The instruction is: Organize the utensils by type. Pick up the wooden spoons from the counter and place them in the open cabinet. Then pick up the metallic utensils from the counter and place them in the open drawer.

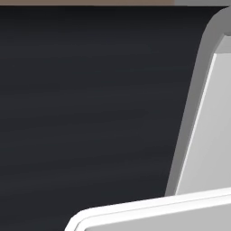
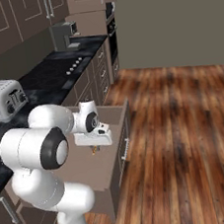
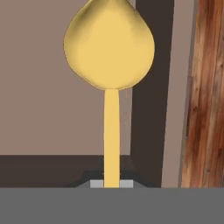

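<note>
My gripper [image 2: 94, 146] hangs over the open drawer [image 2: 99, 172], shut on a metallic utensil [image 3: 109, 48]. In the hand view its thin golden handle runs up from between my fingertips to a bright yellow round head. Below the head lies the drawer's plain taupe inside [image 3: 43, 109], with its front panel [image 3: 175, 87] to the right. From the right base view the utensil [image 2: 93, 150] is a small golden sliver under the hand. The black counter [image 2: 49, 72] runs along the left. The wooden spoons and the cabinet's open shelf are out of view.
A silver toaster [image 2: 3, 100] stands on the counter left of my arm, and a coffee machine [image 2: 65, 35] stands farther back. Closed wall cabinets [image 2: 3, 18] hang above. Wooden floor [image 2: 175, 126] lies open to the right of the drawer.
</note>
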You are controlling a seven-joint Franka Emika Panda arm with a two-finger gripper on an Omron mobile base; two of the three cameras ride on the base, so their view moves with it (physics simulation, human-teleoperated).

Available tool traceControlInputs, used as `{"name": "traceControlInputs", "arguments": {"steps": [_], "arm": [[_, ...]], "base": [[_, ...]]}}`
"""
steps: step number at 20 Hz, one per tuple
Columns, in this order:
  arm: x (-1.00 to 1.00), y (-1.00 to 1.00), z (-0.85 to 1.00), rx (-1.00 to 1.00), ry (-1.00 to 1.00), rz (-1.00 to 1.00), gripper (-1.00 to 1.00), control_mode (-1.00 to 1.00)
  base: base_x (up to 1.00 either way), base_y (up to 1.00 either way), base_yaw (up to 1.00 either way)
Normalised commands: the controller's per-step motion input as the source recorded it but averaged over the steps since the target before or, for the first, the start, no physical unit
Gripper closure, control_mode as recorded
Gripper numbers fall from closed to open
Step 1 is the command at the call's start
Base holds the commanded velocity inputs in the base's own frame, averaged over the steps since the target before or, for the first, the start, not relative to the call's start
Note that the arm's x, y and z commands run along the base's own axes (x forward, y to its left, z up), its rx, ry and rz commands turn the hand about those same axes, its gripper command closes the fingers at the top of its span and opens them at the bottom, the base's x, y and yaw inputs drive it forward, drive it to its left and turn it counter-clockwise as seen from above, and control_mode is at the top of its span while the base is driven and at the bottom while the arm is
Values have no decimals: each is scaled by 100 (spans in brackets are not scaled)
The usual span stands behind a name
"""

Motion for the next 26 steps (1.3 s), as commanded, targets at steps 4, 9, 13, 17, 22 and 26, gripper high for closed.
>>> {"name": "traceControlInputs", "arguments": {"steps": [4,9,13,17,22,26], "arm": [[17,81,1,0,12,4,100,-100],[28,79,0,0,12,3,100,-100],[33,45,-9,0,9,1,100,-100],[24,20,-26,0,0,0,100,-100],[5,0,-33,4,-10,0,100,-100],[5,0,-29,8,-8,0,100,-100]], "base": [[0,0,0],[0,0,0],[0,0,0],[0,0,0],[0,0,0],[0,0,0]]}}
